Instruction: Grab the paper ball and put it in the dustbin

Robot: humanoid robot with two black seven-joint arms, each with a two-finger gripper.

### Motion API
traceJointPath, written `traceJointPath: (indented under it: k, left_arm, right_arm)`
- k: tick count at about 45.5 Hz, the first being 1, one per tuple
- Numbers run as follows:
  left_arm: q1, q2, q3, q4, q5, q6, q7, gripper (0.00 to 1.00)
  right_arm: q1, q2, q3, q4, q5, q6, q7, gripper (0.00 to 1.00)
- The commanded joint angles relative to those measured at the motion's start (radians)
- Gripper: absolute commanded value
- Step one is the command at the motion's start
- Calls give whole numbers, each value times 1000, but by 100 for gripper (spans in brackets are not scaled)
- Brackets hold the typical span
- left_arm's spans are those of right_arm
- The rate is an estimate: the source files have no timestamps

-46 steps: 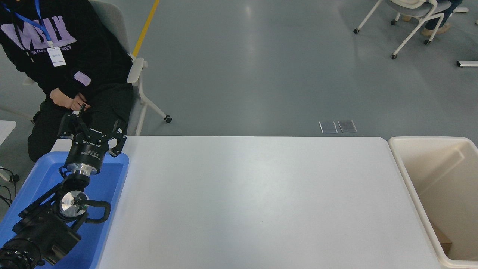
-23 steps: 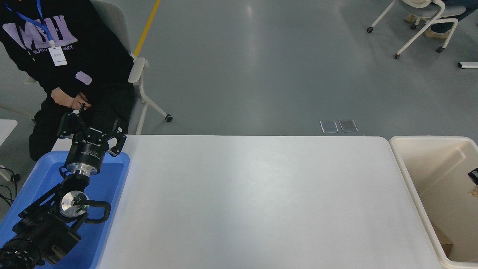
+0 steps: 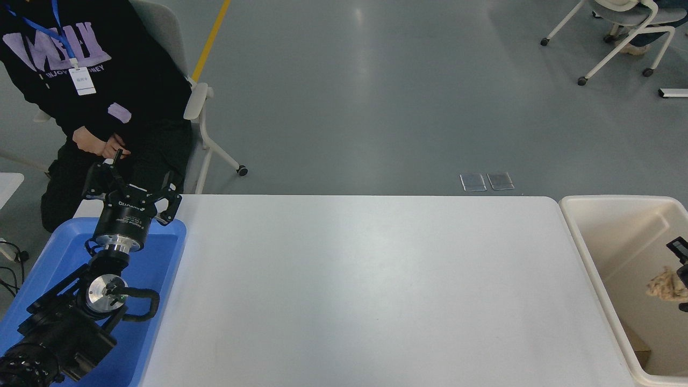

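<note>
R gripper (image 3: pixel 680 277) (mostly cut off at frame edge) grips the paper ball (image 3: pixel 665 285) above the dustbin (image 3: pixel 587 252) interior. L gripper (image 3: pixel 130 185), fingers spread, parked over blue tray (image 3: pixel 161 263).

At the right edge, the right end effector (image 3: pixel 680 277) holds the paper ball (image 3: pixel 665 285) over the dustbin (image 3: pixel 583 236). The left end effector (image 3: pixel 130 185) is parked above the blue tray (image 3: pixel 161 269) beside the desk (image 3: pixel 365 290).

Black left arm (image 3: pixel 80 301) — silver joint discs, looped black cable.
</note>
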State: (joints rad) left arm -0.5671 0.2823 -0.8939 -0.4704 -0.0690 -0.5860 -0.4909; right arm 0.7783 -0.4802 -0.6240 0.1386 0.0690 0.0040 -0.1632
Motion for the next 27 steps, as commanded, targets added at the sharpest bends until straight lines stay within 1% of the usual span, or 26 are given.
traceJointPath:
  k: [1,8,9,11,12,20,27]
  left_arm:
    - [0,0,0,0,0,0,0,99]
    - [0,0,0,0,0,0,0,99]
    - [0,0,0,0,0,0,0,99]
    - [0,0,0,0,0,0,0,99]
    - [1,0,0,1,0,0,0,99]
    - [0,0,0,0,0,-2,0,99]
    - [0,0,0,0,0,-2,0,99]
  right_arm:
    - [97,-87,-8,203,-1,-12,1,94]
    - [272,-216,-61,490,2,-7,-1,94]
    - [303,-231,-81,528,3,-6,-1,95]
    - [375,-256,-133,603,5,-6,-3,100]
    - [412,-262,-169,640,5,-6,-3,100]
    - [725,-256,-476,870,12,28,-3,100]
    - [914,-187,-635,1006,14,94,-3,100]
